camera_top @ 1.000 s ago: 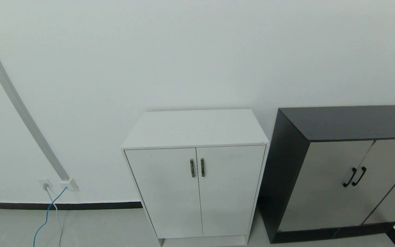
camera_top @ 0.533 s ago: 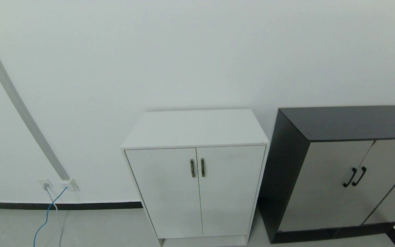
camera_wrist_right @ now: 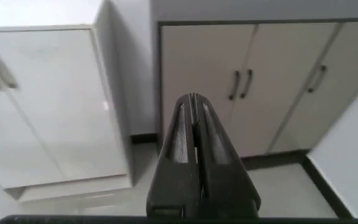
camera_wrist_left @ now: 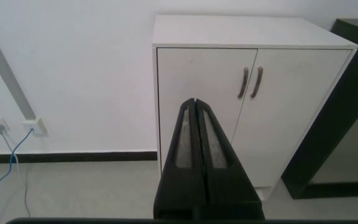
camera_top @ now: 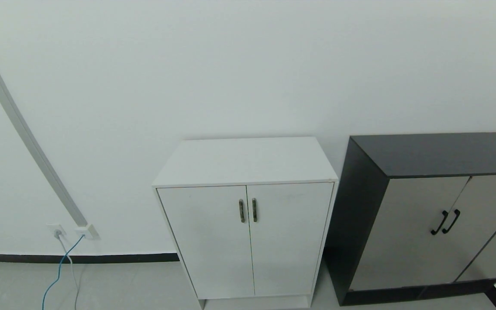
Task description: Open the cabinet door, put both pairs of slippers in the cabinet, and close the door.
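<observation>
The left jaws are pressed together with nothing between them. They face the white cabinet [camera_wrist_left: 253, 93], which stands well apart in front of them. The right jaws are likewise closed on nothing and face the dark cabinet [camera_wrist_right: 247, 81], also well apart. Both white cabinet doors are shut, their two handles [camera_top: 241, 210] side by side at the middle. The dark cabinet stands just to its right, against the wall. Further left, a blue cable [camera_top: 58, 267] hangs from a wall socket [camera_top: 56, 230] to the floor.
</observation>
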You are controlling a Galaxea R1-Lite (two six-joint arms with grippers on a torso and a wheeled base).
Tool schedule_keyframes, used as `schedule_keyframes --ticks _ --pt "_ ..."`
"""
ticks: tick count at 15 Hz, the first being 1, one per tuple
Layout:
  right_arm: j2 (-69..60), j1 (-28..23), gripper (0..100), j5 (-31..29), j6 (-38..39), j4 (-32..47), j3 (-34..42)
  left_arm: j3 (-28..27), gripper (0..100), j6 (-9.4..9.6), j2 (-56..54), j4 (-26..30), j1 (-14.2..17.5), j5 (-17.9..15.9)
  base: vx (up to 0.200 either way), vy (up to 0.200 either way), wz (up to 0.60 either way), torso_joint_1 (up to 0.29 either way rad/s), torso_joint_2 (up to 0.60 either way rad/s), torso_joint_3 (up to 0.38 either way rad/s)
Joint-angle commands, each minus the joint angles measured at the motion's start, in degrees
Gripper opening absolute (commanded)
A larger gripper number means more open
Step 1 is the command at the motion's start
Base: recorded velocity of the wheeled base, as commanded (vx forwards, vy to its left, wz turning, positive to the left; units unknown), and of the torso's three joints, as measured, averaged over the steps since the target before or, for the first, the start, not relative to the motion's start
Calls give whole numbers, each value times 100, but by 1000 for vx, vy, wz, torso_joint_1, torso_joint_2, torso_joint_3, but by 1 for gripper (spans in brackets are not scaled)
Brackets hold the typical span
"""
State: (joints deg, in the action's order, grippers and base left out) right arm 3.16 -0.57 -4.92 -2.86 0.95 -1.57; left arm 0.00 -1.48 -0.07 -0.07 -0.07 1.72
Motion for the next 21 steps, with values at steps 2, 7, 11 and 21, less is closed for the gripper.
schedule_keyframes --ticks 2,7,11,21 --pt "-193 110 0 528 383 -78 157 0 0 -2 7 -1 -1 4 0 0 0 0 0 0" --pt "-228 22 0 475 357 -69 148 0 0 -2 7 -1 -1 4 0 0 0 0 0 0" --pt "-298 31 0 510 568 -104 157 -9 0 -2 7 -1 -1 13 0 0 0 0 0 0" --pt "-298 40 0 484 620 -104 157 0 0 16 7 -1 -1 -5 0 0 0 0 0 0"
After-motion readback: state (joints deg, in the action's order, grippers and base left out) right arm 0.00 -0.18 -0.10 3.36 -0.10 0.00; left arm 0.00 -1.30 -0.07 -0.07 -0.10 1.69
